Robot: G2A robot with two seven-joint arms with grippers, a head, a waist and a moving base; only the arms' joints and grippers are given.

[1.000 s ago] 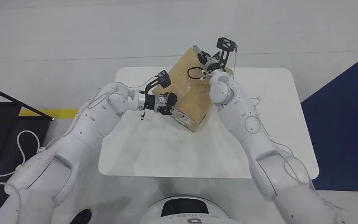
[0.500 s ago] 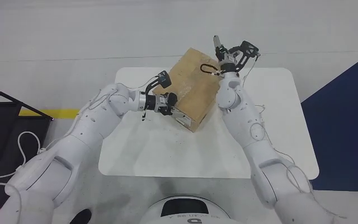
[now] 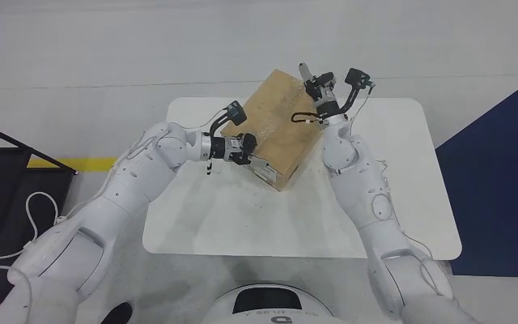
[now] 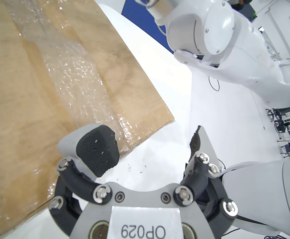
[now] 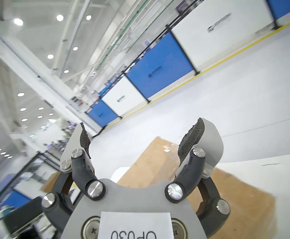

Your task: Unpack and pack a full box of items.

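A large industrial hall: high ceiling lights (image 5: 60, 17), blue-and-white partition panels (image 5: 160, 68), a yellow floor line (image 5: 226, 58).

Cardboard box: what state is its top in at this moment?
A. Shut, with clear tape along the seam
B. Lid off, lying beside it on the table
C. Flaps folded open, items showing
A: in the left wrist view the cardboard box shows a flat, shut face, and a strip of clear tape runs along its seam down to the edge by the open left pincer.

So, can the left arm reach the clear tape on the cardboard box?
Probably yes: the open left end effector sits by the clear tape on the brown cardboard box, nothing between.
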